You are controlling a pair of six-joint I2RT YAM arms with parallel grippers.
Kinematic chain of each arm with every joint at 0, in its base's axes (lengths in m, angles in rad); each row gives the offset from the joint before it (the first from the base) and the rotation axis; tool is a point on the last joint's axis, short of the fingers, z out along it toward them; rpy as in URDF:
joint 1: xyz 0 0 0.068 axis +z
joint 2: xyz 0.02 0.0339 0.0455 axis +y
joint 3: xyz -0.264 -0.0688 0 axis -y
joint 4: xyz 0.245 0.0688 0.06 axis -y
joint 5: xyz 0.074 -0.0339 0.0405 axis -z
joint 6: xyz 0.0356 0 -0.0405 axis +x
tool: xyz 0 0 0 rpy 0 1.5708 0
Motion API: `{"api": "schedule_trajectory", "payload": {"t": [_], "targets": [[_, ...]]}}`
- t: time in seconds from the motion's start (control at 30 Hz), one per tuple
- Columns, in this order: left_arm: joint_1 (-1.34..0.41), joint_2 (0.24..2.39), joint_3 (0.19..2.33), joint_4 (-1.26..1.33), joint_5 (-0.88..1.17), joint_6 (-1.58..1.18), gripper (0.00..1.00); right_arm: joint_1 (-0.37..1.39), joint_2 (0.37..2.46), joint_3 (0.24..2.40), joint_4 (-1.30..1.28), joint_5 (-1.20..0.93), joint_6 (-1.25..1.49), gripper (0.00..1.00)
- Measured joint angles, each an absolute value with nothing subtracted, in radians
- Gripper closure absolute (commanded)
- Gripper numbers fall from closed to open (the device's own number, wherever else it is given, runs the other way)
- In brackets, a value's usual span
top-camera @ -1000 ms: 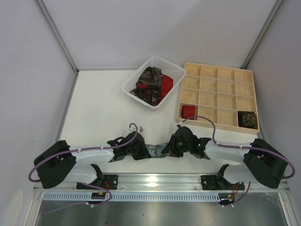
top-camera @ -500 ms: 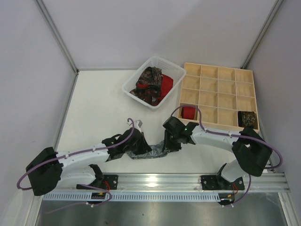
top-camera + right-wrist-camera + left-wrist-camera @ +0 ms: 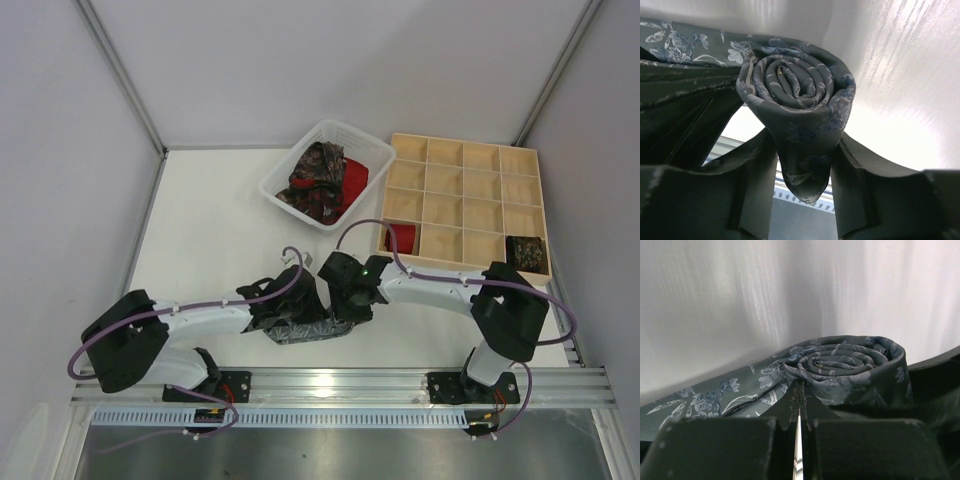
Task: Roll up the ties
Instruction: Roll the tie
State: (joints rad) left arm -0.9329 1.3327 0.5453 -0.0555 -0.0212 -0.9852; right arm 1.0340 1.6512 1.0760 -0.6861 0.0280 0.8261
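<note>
A grey flower-patterned tie (image 3: 312, 330) lies near the table's front edge between my two grippers. In the right wrist view its rolled end (image 3: 795, 90) is a tight spiral, and my right gripper (image 3: 802, 145) is partly open around it, with a finger (image 3: 752, 175) against each side. From the left wrist the same roll (image 3: 845, 362) lies just past my left gripper (image 3: 800, 383), which is shut and touches the fabric at the roll's base. The unrolled strip (image 3: 700, 402) trails to the left. In the top view the left gripper (image 3: 290, 316) and right gripper (image 3: 346, 303) stand close together.
A white basket (image 3: 292, 155) at the back holds a paisley tie (image 3: 315, 180) and a red tie (image 3: 352, 178). To its right, a wooden grid tray (image 3: 465, 205) has a red roll (image 3: 402, 237) and a dark roll (image 3: 525, 252) in separate cells.
My right arm has swung left and away from the front edge, turning its gripper almost in place. The flat stretch of tie between the grippers has shortened. The left gripper stays shut.
</note>
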Motion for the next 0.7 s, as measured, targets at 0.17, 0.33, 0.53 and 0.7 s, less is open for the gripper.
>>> {"api": "schedule_trajectory", "payload": {"t": [0.17,0.33,0.53,0.7], "targets": [[-0.929,1.338,0.530,-0.023,-0.020,-0.987,1.00,1.081,1.665,1.109,-0.719,0.084,0.792,0.38],[-0.929,1.321,0.485,-0.010,-0.022,-0.992,1.00,1.121,1.665,1.131,-0.716,0.141,0.722,0.30],[-0.926,1.299,0.458,-0.010,-0.023,-0.995,0.99,1.147,1.665,1.131,-0.661,0.167,0.632,0.25],[-0.918,1.288,0.444,-0.010,-0.024,-0.996,0.99,1.175,1.665,1.132,-0.630,0.188,0.565,0.24]]}}
